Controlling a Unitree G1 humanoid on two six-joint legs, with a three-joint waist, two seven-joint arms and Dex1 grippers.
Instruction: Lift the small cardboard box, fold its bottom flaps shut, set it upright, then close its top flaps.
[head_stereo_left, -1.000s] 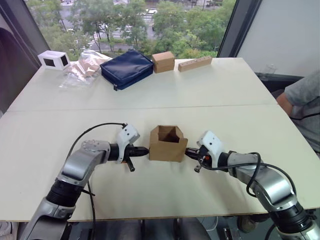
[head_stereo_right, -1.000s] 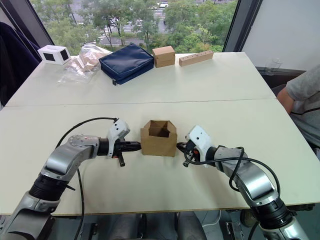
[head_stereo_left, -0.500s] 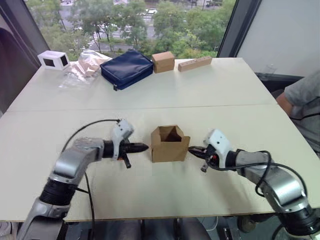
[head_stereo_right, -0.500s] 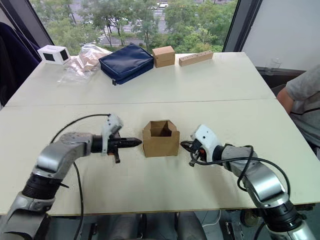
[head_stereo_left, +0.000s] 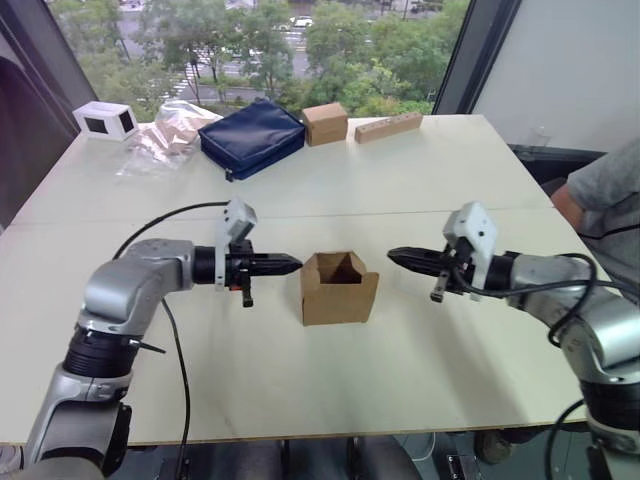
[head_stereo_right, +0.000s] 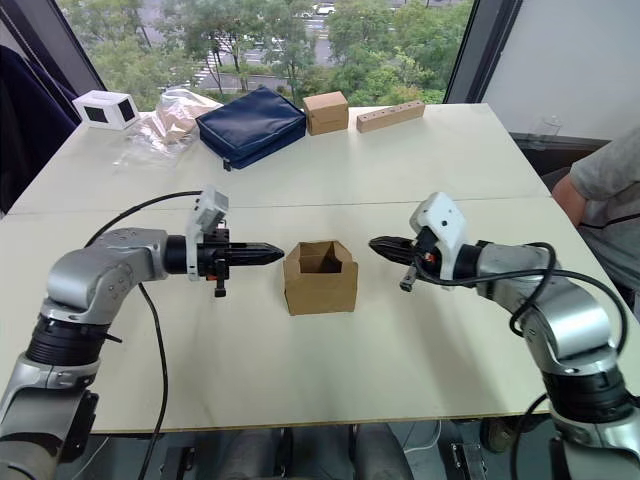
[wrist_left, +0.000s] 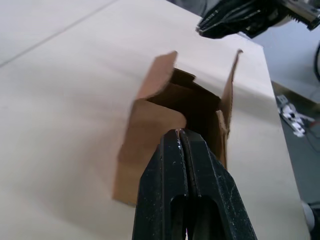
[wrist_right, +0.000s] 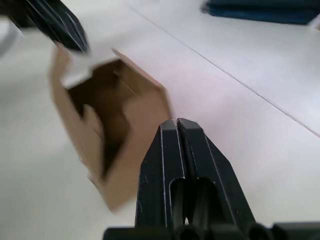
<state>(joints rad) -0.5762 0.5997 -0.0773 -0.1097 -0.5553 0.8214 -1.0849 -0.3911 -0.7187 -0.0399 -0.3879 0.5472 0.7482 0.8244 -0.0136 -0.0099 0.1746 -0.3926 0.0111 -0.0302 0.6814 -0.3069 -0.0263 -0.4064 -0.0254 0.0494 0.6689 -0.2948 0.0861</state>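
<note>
Open room: bare counter (head_stereo_left: 420, 170) lies all round the small cardboard box (head_stereo_left: 339, 288); both hands hover clear of it, level with its rim.
Left hand (head_stereo_left: 292, 263): fingers pressed together, tip just beside the box's left side, not touching.
Right hand (head_stereo_left: 394, 256): fingers pressed together, a little farther off on the right.
Box: plain brown, upright near the counter's front-middle, top flaps (head_stereo_right: 322, 253) standing open — interior visible.
Far edge: navy pouch (head_stereo_left: 252, 136), cardboard cube (head_stereo_left: 326, 123), long tan block (head_stereo_left: 389, 127), white box (head_stereo_left: 106, 119), clear bag (head_stereo_left: 162, 137).
Room: window with trees behind — a person's sleeve (head_stereo_left: 608, 190) at right.
</note>
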